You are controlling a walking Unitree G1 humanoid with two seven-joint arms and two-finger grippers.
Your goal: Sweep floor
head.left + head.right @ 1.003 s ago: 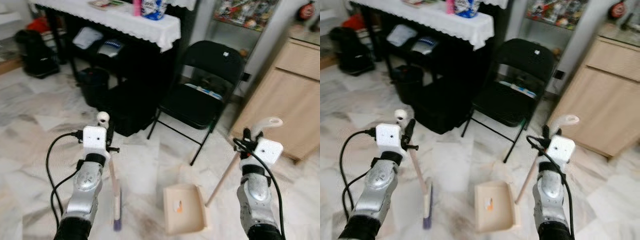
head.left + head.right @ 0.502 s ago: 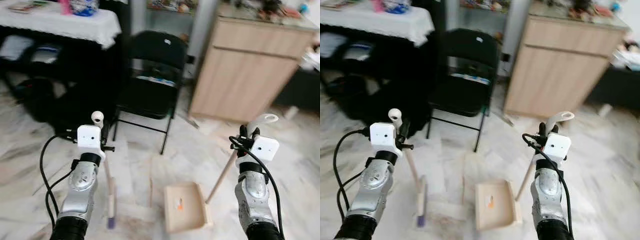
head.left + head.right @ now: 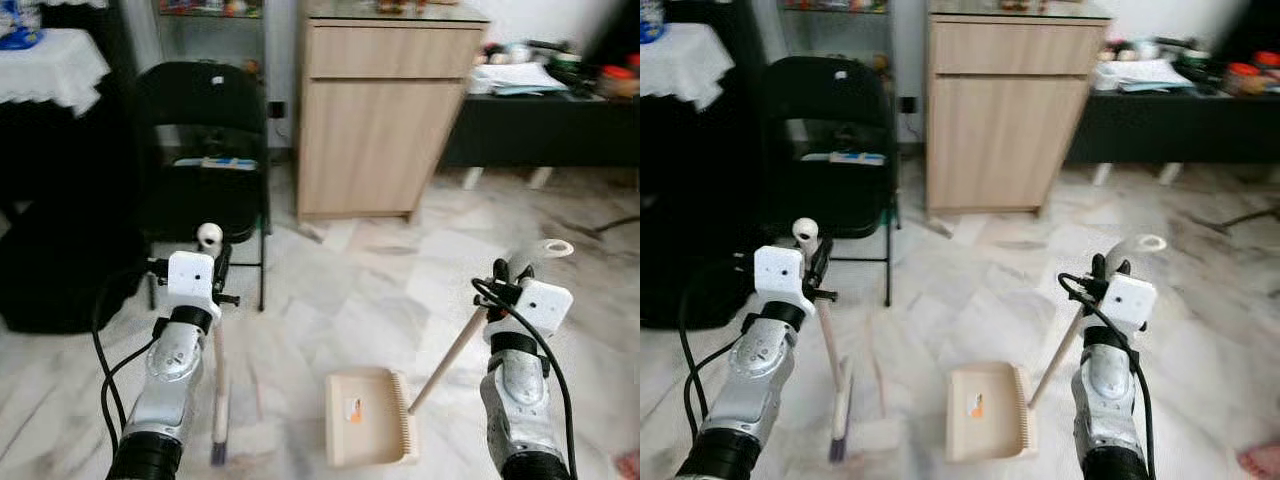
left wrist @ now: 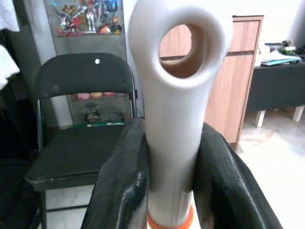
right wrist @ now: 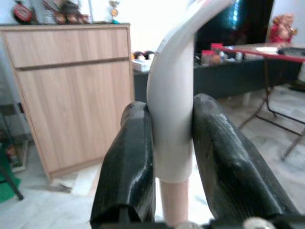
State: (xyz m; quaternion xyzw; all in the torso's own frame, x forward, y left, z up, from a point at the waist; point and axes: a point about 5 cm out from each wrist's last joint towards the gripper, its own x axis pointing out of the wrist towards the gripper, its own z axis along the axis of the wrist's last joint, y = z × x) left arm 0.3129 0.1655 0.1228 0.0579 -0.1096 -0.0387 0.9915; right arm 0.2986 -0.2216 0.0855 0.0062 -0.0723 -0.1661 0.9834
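Camera has swung toward the wooden cabinet (image 3: 385, 110). Left gripper (image 4: 169, 171) clamps the broom (image 3: 218, 400); right gripper (image 5: 172, 157) clamps the dustpan (image 3: 368, 418), on floor before the cabinet.

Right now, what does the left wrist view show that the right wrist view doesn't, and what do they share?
The left wrist view has the left gripper with its fingers shut on the broom at its white looped end, with a black folding chair behind. The right wrist view has the right gripper shut on the dustpan at the white top of its handle, with a dark low table behind. Both share the wooden cabinet and the marble floor.
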